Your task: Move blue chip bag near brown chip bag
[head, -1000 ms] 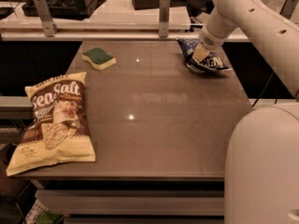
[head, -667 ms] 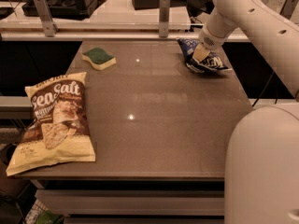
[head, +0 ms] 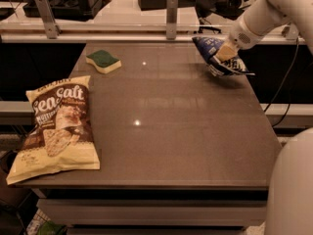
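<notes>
The blue chip bag (head: 213, 52), dark blue crinkled foil, is at the table's far right edge. My gripper (head: 225, 53) comes in from the upper right and is shut on the bag, holding it tilted just above the tabletop with a shadow under it. The brown chip bag (head: 57, 126), cream and brown with white "Sea Salt" lettering, lies flat at the near left corner of the table, far from the blue bag.
A green-and-yellow sponge (head: 103, 61) lies at the far left of the brown table (head: 171, 131). A rail with upright posts (head: 171, 10) runs behind the table. My white base (head: 293, 190) fills the lower right.
The blue chip bag has tipped and risen slightly off the table in my gripper. My arm has shifted a little to the right. The brown bag and sponge have not moved.
</notes>
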Available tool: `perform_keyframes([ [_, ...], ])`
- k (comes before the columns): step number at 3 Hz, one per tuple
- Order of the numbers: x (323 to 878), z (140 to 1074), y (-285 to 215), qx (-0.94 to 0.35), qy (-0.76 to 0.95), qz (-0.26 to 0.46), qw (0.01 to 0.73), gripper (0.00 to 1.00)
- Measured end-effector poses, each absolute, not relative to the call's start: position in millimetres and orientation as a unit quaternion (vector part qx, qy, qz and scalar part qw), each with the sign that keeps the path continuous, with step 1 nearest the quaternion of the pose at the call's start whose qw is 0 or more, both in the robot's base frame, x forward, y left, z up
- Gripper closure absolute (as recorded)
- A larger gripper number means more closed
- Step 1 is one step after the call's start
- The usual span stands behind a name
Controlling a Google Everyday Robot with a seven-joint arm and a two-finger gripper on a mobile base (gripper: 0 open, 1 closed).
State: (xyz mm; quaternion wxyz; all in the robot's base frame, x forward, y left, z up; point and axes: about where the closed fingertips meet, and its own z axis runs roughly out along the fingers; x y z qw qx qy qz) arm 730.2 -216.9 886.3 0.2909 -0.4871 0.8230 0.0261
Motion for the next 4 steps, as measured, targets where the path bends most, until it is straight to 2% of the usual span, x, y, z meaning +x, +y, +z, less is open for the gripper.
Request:
perform_keyframes([
  [2,686,923,-231,-0.515,0.777,0.131,0.337,1.00],
  [4,637,961,-217,-0.533,0.764,0.135,0.336,1.00],
])
